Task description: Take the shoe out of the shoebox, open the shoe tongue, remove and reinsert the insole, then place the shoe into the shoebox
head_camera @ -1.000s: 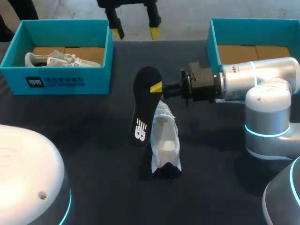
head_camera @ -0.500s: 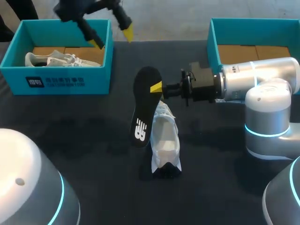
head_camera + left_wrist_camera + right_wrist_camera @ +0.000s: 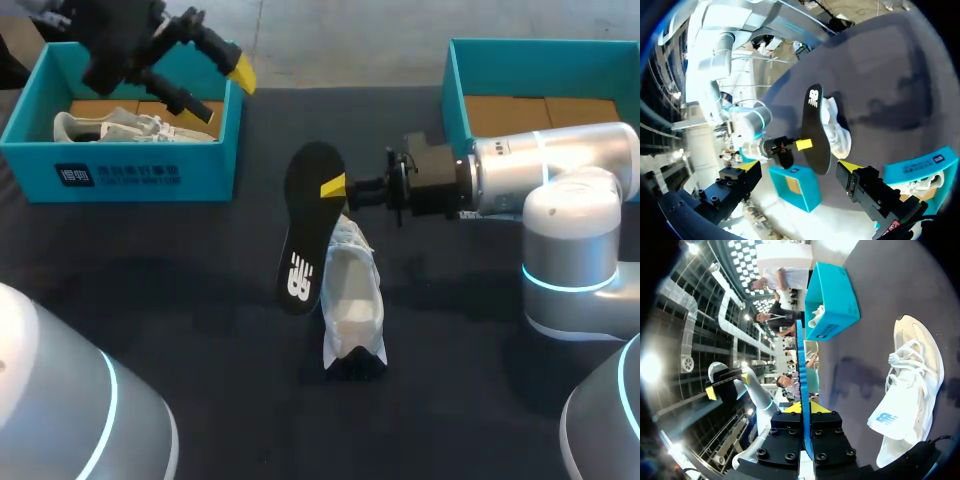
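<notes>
My right gripper [image 3: 335,188] is shut on the black insole [image 3: 305,228] and holds it upright on edge, just above the white shoe [image 3: 351,298] lying in the middle of the table. In the right wrist view the insole [image 3: 800,365] shows edge-on as a thin blue strip between the yellow tips [image 3: 802,407], with the shoe [image 3: 910,390] beside it. My left gripper [image 3: 215,90] hangs open over the back right corner of the left shoebox [image 3: 130,170]. In the left wrist view its fingers [image 3: 850,166] stand wide apart, far from the insole [image 3: 815,130] and shoe [image 3: 837,127].
The teal left shoebox holds a second pale shoe [image 3: 125,126]. A teal right shoebox [image 3: 455,85] at the back right shows only its cardboard floor, with my right arm [image 3: 560,170] lying across its front. Dark tabletop surrounds the shoe.
My left gripper has swung from the back middle of the table leftward to above the left shoebox. The right arm, insole and shoe have not moved.
</notes>
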Available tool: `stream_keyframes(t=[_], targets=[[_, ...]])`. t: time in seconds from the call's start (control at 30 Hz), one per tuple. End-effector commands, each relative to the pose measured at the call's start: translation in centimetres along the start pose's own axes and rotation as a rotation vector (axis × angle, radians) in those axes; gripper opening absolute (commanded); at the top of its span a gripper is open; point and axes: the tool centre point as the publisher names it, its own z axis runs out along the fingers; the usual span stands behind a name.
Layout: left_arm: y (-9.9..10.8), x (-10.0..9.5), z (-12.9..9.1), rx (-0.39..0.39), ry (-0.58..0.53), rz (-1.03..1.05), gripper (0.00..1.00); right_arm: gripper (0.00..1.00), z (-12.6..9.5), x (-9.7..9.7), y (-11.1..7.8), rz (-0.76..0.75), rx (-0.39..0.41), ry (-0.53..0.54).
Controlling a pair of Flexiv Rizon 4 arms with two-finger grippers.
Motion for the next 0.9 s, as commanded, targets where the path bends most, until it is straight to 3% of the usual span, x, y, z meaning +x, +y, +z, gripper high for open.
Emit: stream_keyframes(t=[0.03, 0.27, 0.8, 0.9], targets=[[-0.4, 1.0, 0.3, -0.131, -0.299, 0.008, 1.00, 0.00, 0.2, 0.1, -0.1, 0.001, -0.003, -0.003], [0.2, 1.5, 0.2, -0.162, -0.405, 0.048, 1.00, 0.00, 0.2, 0.1, -0.1, 0.001, -0.003, -0.003], [0.2, 1.5, 0.2, -0.162, -0.405, 0.048, 1.00, 0.00, 0.2, 0.1, -0.1, 0.001, -0.003, -0.003], [-0.1, 2.5, 1.2, -0.142, -0.451, 0.047, 1.00, 0.00, 0.2, 0.1, -0.1, 0.001, -0.003, -0.003]])
